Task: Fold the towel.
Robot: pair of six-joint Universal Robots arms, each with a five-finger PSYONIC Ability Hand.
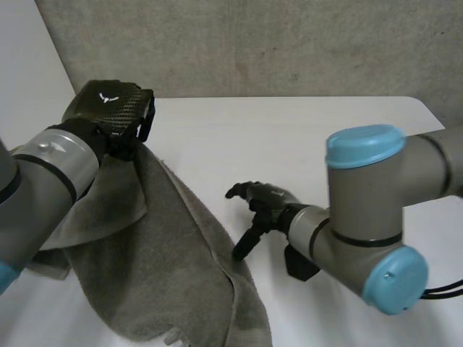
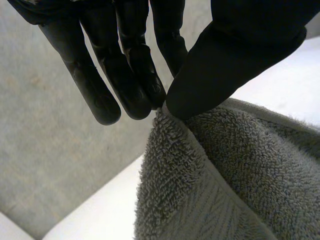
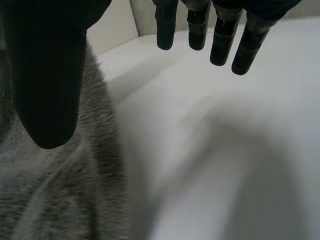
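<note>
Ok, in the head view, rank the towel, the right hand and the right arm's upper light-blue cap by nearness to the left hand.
1. towel: pinched in the left hand, hanging below it.
2. right hand: open, beside the towel's right edge.
3. upper light-blue cap: farthest, further right beyond the right hand.

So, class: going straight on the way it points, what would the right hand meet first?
The right hand would probably meet the table just beside the towel; its thumb may brush the towel.

Left hand (image 1: 108,105) raised in a pinch (right hand (image 1: 266,199) low, uncurled)
</note>
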